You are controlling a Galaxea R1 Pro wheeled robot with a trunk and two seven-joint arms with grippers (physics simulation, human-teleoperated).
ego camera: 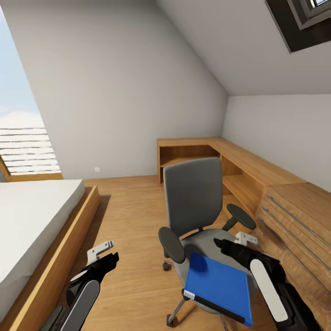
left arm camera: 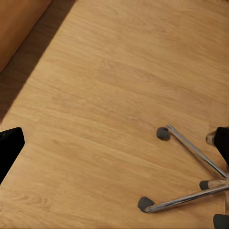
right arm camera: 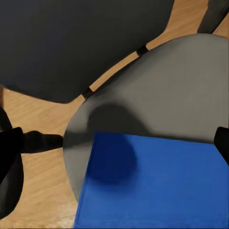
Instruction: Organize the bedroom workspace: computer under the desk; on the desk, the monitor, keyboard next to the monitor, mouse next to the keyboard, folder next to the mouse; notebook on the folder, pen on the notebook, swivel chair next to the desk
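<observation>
Flat bright blue folder (ego camera: 219,286) lay on grey seat of chrome-based swivel chair (ego camera: 193,202). Light wooden drawer chest (ego camera: 294,220) just beside chair, white-mattressed bed (ego camera: 32,230) opposite. Right gripper (ego camera: 220,243) hovered over seat, empty; left gripper (ego camera: 108,257) above wooden floor (left arm camera: 109,95). Opening of either: wide.

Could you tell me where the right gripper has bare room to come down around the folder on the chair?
The grey seat of the swivel chair is bare between the folder and the backrest, where the right gripper hangs. The floor between the chair and the bed is open too. Toward the wooden drawer chest it is tight, with an armrest between.
</observation>
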